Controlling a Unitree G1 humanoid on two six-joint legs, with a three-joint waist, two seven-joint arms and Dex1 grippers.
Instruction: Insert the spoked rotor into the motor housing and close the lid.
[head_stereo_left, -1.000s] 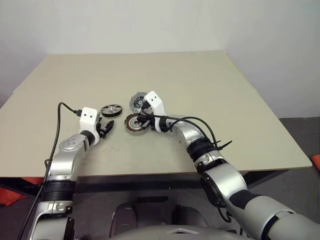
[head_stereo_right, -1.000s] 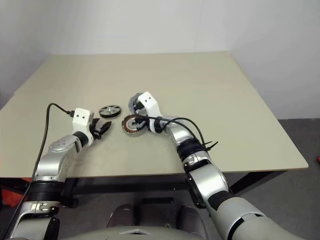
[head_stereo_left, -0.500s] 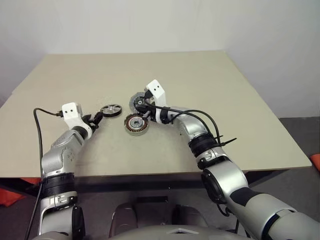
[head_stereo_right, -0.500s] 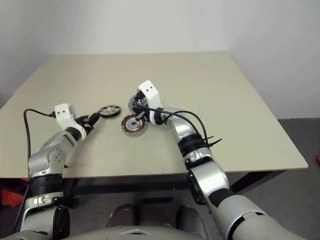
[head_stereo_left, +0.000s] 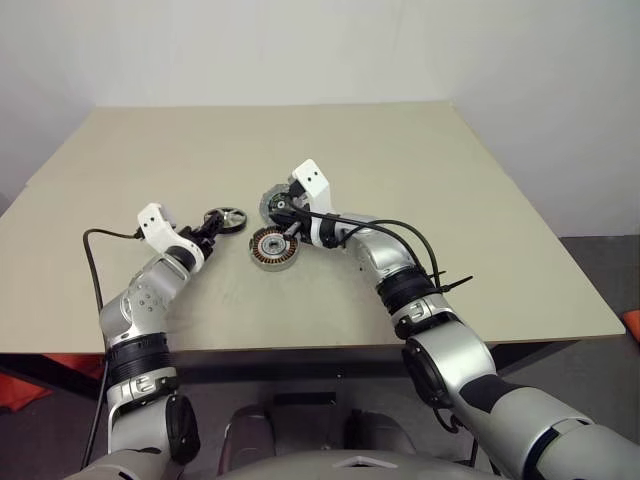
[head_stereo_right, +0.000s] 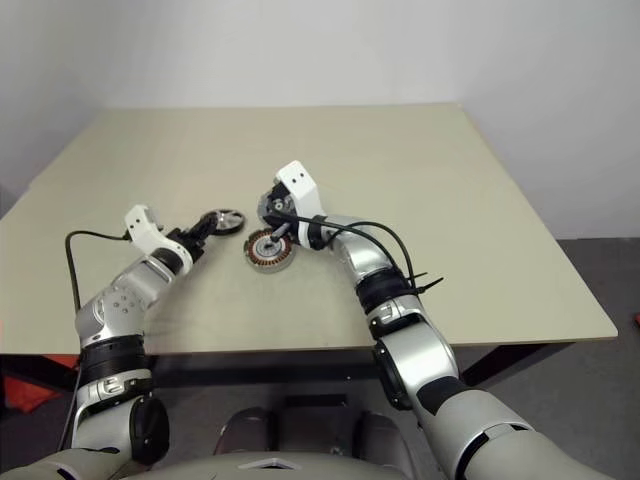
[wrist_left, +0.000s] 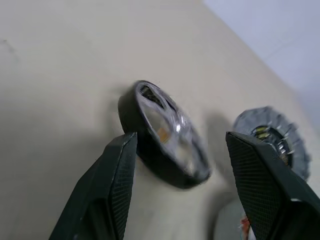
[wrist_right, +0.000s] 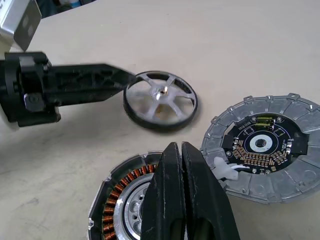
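At the frame's centre-left, the small black spoked metal rotor (head_stereo_left: 224, 220) lies flat just beyond the left hand's (head_stereo_left: 207, 234) released fingers.

The left gripper (wrist_left: 177, 150) advanced from a position short of the spoked rotor (head_stereo_left: 224, 220) and rolled about its own axis; its open fingers came to stand on either side of the rotor's near rim. The right gripper (wrist_right: 176, 165) rose slightly from the motor housing (head_stereo_left: 272, 247), which now lay just below its closed fingertips.
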